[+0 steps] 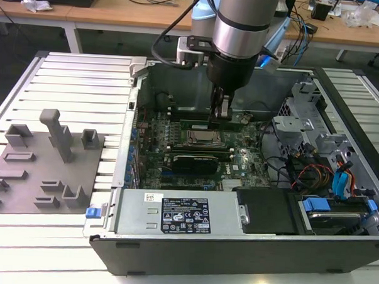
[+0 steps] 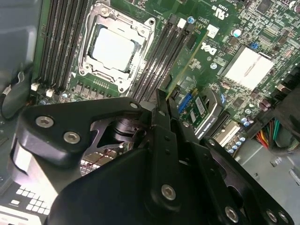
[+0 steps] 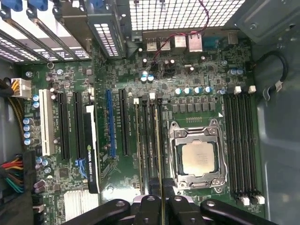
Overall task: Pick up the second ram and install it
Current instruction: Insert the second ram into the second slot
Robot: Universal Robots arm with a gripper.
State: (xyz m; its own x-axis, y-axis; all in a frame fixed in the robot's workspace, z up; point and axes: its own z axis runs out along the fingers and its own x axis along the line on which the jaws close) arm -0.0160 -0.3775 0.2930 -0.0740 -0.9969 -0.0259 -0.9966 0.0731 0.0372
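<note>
Inside the open case (image 1: 336, 249), claw (image 1: 221, 115) grips (upright) second ram (image 3: 161, 154).

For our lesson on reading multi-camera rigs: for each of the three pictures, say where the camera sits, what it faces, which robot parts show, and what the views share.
Exterior view: off the arm, looking down at the open computer case; the arm reaches in, gripper over the motherboard.
First wrist view: on the arm, facing straight down at the motherboard; the fingers hold the second ram edge-on.
Second wrist view: on the arm, angled across the gripper to the board.
Shared: the CPU socket appears in all three.
</note>
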